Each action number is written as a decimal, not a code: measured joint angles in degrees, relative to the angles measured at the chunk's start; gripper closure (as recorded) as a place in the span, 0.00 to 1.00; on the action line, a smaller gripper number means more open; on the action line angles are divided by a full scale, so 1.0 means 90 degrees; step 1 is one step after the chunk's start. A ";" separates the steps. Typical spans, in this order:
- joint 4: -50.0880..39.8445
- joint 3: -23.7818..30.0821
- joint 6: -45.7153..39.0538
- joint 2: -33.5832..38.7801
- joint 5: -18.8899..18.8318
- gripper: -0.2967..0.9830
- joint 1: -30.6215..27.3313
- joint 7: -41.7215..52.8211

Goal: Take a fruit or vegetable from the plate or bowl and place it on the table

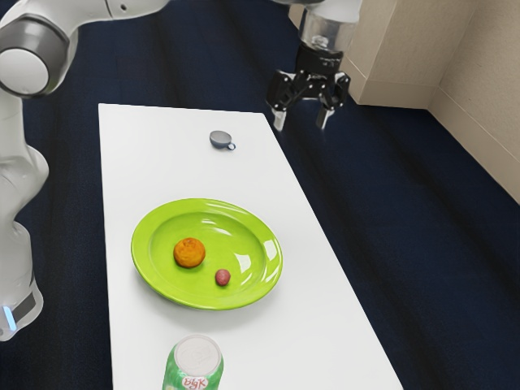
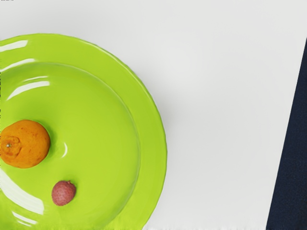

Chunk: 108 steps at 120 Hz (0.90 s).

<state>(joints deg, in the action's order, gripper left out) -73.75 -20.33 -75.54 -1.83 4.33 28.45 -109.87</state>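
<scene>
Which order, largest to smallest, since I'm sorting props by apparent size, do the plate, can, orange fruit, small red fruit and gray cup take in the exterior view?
1. Plate
2. Can, though partly cut off and nearer the camera
3. Orange fruit
4. Gray cup
5. Small red fruit

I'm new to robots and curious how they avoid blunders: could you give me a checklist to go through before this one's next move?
1. Hand open: ok, its fingertips stand apart.
2. Fruit on the plate: ok, an orange and a lychee.
3. Room between the fruits: ok, they don't touch.
4. Plate resting on the table: ok.
5. Hand down at a fruit: not ok, it hangs in the air, away from both.
6. Which fruit to take: cannot tell.
</scene>
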 joint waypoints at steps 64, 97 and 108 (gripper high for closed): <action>-0.2981 -0.0189 -0.0216 0.1503 0.0460 0.23 0.0069 0.2283; -0.5900 0.0454 -0.2165 0.2669 0.0719 0.23 -0.0524 0.3500; -0.6387 0.0479 -0.2634 0.2779 0.0884 0.23 -0.0524 0.3796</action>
<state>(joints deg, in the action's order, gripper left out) -131.23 -16.02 -99.25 23.19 12.29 23.73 -75.71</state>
